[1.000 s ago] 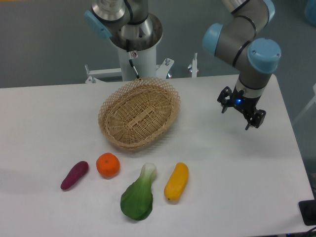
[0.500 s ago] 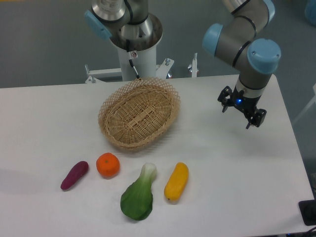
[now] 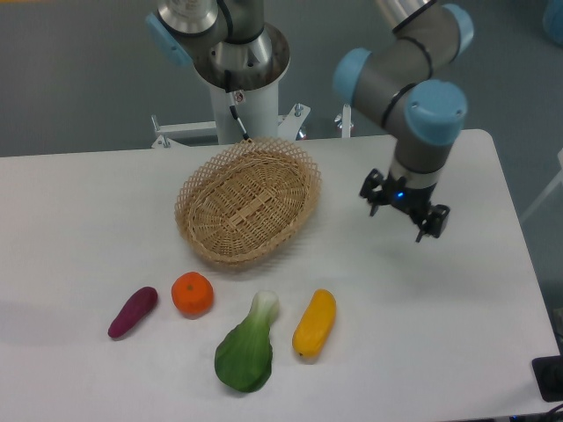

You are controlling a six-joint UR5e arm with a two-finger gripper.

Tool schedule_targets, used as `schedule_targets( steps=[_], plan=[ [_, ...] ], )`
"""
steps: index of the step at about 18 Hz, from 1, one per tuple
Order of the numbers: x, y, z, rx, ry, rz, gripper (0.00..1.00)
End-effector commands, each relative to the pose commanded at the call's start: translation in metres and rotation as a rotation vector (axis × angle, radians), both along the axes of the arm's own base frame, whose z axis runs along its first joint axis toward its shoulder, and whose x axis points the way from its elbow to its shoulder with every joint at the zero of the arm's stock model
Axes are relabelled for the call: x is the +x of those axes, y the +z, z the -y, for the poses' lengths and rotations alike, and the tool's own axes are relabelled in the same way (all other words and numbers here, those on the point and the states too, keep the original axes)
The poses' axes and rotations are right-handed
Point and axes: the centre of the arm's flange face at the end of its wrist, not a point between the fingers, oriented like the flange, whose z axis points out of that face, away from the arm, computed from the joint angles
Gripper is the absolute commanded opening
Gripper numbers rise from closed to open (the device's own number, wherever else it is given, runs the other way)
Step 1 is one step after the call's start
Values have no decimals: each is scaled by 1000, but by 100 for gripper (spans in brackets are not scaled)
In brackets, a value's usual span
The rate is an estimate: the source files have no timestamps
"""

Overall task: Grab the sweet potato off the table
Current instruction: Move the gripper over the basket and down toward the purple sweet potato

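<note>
Nothing picked yet. My gripper (image 3: 404, 214) hangs with fingers spread and empty over the right side of the table (image 3: 457, 299). The sweet potato (image 3: 133, 311) lies untouched at front left, just beside the orange (image 3: 193, 294), well apart from me. Whole reach, descent and grasp remain. Basket (image 3: 248, 200) sits off the path; potato's left side looks open.

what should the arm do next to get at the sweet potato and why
Probably keep travelling left and toward the table's front edge. The gripper hangs empty, jaws apart, over the right side of the table, while the sweet potato lies untouched at the far left, beside the orange.
</note>
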Motion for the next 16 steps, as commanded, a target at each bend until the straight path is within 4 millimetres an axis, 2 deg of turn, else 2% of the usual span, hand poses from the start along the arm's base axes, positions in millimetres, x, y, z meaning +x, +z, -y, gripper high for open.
schedule_targets(
  steps=[5, 9, 12, 16],
  plan=[
    [50, 4, -57, 33, 105, 14, 100],
    [102, 4, -101, 50, 120, 29, 100],
    [145, -4, -134, 96, 112, 53, 100],
    [205, -27, -172, 85, 35, 69, 100]
  ],
)
